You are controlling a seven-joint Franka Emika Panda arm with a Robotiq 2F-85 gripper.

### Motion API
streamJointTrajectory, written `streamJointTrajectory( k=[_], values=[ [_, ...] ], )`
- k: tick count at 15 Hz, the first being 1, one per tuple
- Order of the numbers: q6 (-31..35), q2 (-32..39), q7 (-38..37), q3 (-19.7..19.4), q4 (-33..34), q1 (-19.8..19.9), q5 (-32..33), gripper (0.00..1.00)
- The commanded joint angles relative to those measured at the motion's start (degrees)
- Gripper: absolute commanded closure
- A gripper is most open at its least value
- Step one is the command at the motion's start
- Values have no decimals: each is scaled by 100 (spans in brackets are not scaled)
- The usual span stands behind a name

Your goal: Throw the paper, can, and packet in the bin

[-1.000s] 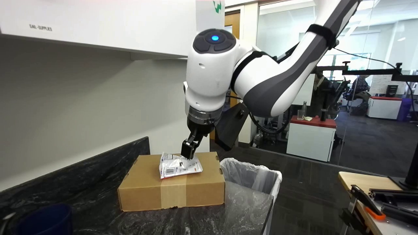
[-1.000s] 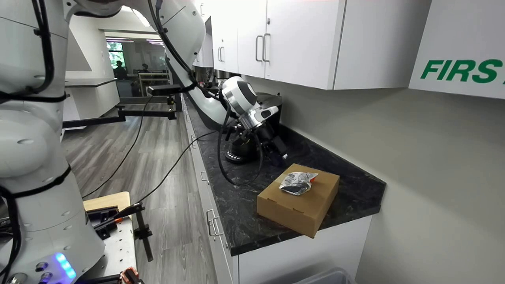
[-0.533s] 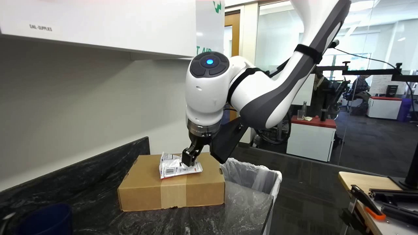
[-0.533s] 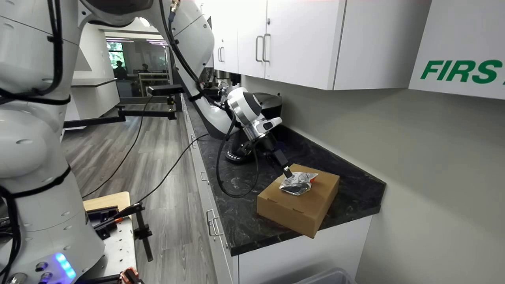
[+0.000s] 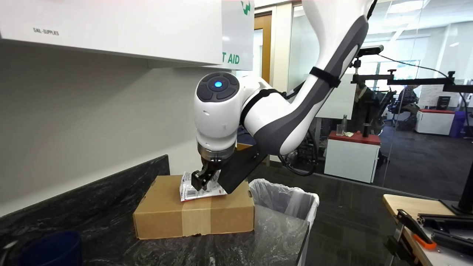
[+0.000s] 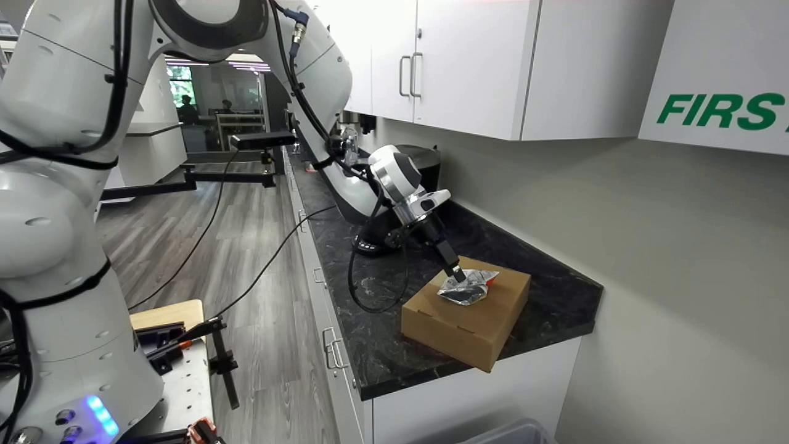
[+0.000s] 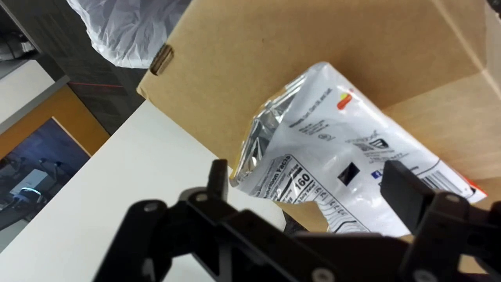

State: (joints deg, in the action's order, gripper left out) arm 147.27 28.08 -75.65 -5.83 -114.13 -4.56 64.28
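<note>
The silver-white packet (image 5: 188, 194) lies crinkled on top of the cardboard box; it also shows in an exterior view (image 6: 466, 293) and the wrist view (image 7: 325, 152). My gripper (image 7: 307, 180) is open low over it, tilted. In the wrist view one finger is beside the packet's torn, foil-lined edge and the other overlaps its printed side. Whether a fingertip touches it I cannot tell. The gripper also shows in both exterior views (image 5: 198, 180) (image 6: 456, 274). The bag-lined bin (image 5: 315, 203) stands beyond the box; its bag shows in the wrist view (image 7: 125, 31). The can and paper are out of view.
The brown cardboard box (image 5: 166, 225) sits at the end of the dark counter (image 5: 281, 229). A dark blue container (image 5: 51, 247) stands on the counter. White cabinets (image 6: 468, 61) hang above. A cable (image 6: 351, 271) loops beneath the forearm.
My gripper has come down and across to the packet, moving down and left in an exterior view over the last half second. The packet has shifted very slightly. The jaws remain empty.
</note>
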Motion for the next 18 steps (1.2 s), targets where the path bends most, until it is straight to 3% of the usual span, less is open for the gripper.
streamJointTrajectory(
  k=[1,10,18],
  values=[
    [25,-74,-418,-55,35,-9,80,0],
    [-106,-153,-1081,-58,-15,42,-358,0],
    [275,-190,-627,-67,-90,270,-1527,0]
  ],
)
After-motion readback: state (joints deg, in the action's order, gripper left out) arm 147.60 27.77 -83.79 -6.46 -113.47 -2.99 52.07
